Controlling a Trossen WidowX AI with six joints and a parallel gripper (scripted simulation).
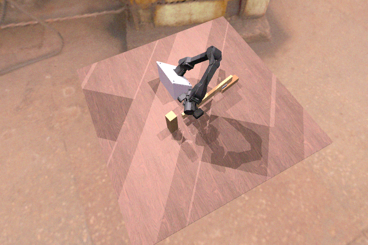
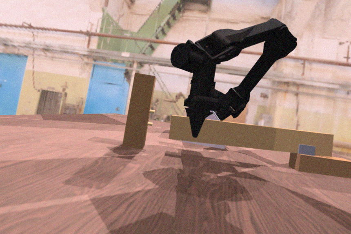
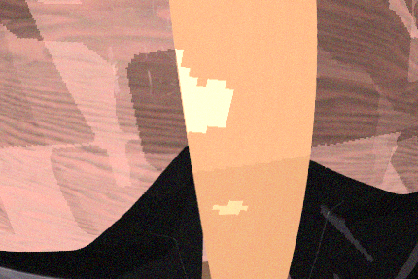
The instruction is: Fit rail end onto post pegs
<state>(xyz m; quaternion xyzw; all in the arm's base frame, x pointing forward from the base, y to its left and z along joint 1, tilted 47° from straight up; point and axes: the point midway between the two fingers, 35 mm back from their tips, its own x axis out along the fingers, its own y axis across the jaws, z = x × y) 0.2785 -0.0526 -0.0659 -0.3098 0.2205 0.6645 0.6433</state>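
My gripper (image 1: 190, 107) (image 2: 195, 132) (image 3: 224, 153) is shut on the long wooden rail (image 1: 215, 90) (image 2: 248, 136) (image 3: 243, 42) close to its near end, one finger on each side. That end is held up off the table. The far end is in the blue-grey bracket (image 2: 306, 149) on the low footboard block (image 1: 235, 79) (image 2: 325, 165). The rail looks near level. The short post (image 1: 171, 123) (image 2: 138, 111) stands apart from the rail's end, with a gap. Its upper peg (image 2: 152, 111) and lower peg (image 2: 149, 123) are bare; the upper one appears above the rail's top edge. The rail's holes are hidden.
The pale box (image 1: 181, 90) (image 2: 205, 145) under the arm's base stands behind the rail, close to the gripper. The arm reaches over from it. Shadows of the arm and rail fall on the wooden table (image 1: 147, 171) (image 2: 43, 187).
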